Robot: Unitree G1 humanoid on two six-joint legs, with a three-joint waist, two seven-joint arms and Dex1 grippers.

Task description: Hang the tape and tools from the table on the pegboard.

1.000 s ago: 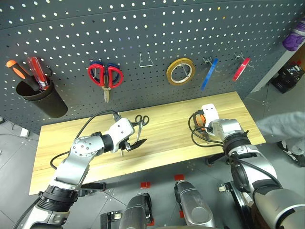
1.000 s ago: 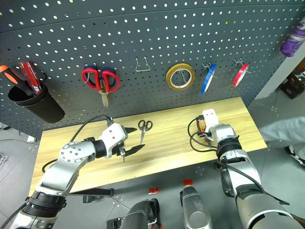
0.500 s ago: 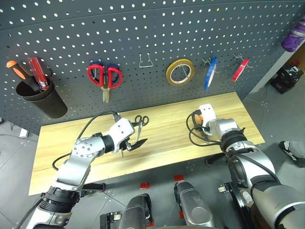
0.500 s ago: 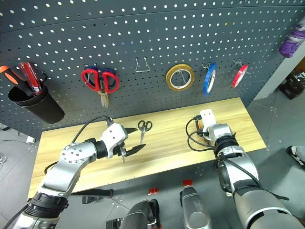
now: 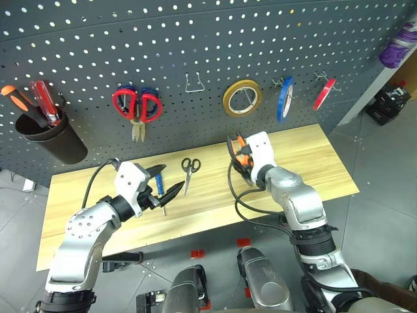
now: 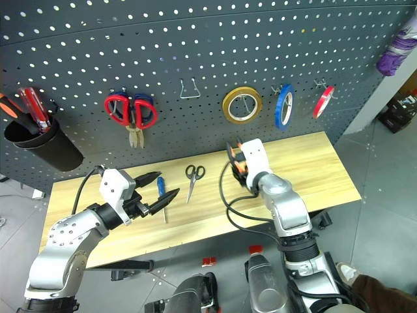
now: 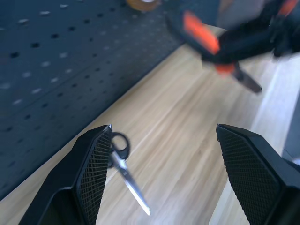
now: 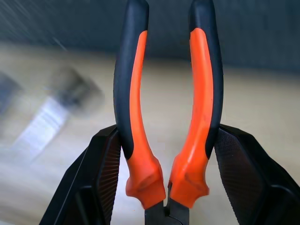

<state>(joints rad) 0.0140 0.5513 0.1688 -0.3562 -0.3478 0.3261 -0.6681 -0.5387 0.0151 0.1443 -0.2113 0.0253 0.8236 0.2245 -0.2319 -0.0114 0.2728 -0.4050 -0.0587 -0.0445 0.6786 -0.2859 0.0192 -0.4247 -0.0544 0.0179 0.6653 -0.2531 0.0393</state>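
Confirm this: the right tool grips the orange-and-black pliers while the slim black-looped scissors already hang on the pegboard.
Wrong about the scissors. The slim black-looped scissors lie on the pale wooden table, as the right eye view shows. The right tool does grip the orange-and-black pliers.

Bare hook (image 5: pixel 196 83) between scissors, tape

**A workshop bench and tool wall**

A dark grey pegboard (image 5: pixel 195 39) spans ten to two o'clock, carrying red-handled scissors (image 5: pixel 137 107), a yellow tape roll (image 5: pixel 242 98), blue tape (image 5: pixel 283 99) and red tape (image 5: pixel 324 93). A black cup (image 5: pixel 52 140) holds screwdrivers. Below stands a pale wood workbench (image 5: pixel 306 169) on grey tiled floor.
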